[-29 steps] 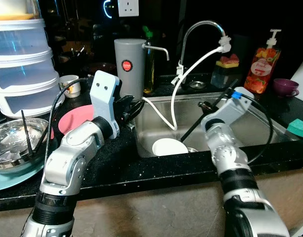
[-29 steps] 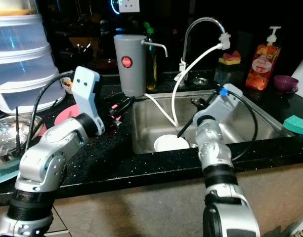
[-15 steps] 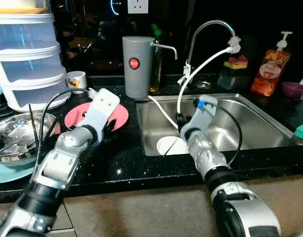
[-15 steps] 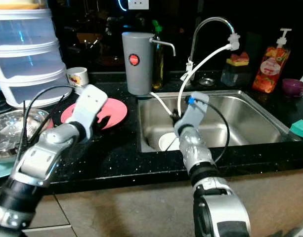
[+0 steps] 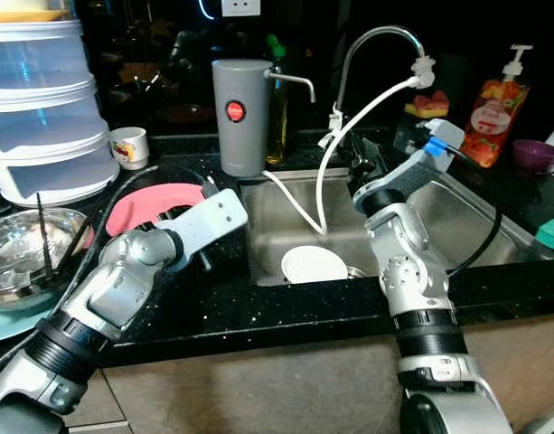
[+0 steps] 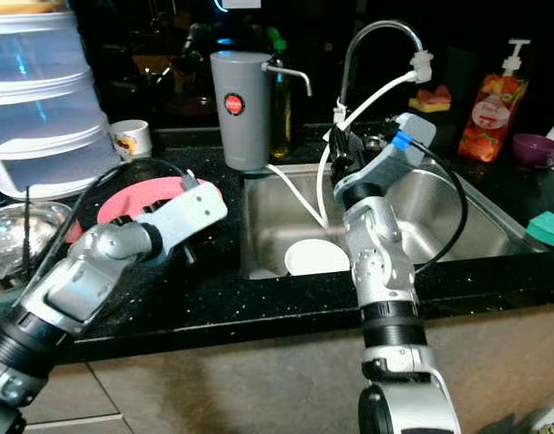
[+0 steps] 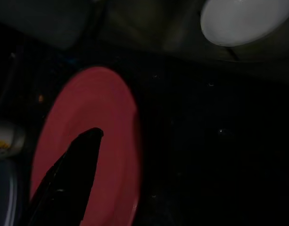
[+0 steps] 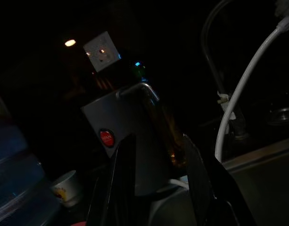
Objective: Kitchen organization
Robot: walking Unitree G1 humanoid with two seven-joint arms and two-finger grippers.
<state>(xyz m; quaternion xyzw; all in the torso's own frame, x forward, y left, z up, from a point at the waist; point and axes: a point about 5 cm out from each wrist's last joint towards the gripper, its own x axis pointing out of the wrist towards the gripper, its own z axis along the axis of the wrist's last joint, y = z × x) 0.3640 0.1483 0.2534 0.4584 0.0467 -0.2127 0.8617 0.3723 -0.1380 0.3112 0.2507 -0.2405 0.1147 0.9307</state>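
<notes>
A dark kitchen lies before us, with a black speckled counter point(image 5: 258, 303) wrapped around a steel sink point(image 5: 457, 235). In the sink a white plate point(image 5: 314, 264) rests on the bottom, and a white hose point(image 5: 349, 136) droops from the curved tap point(image 5: 367, 41) into the basin. Our left gripper point(image 7: 64, 183) hangs low over a pink plate point(image 5: 150, 201) that sits on the counter just left of the sink; from the wrist we see a black finger point(image 7: 76, 165) crossing the plate's face, but we cannot tell whether the claw is parted or closed. Our right gripper point(image 8: 156, 188) is raised above the sink near the tap, its two fingers spread apart with nothing between them, pointing toward a grey canister point(image 5: 239, 116) with a red badge. Behind stand a small white cup point(image 5: 129, 147), stacked clear containers point(image 5: 42, 117), a metal bowl point(image 5: 23, 253), an orange soap bottle point(image 5: 493, 95) and a purple cup point(image 5: 528, 155).
</notes>
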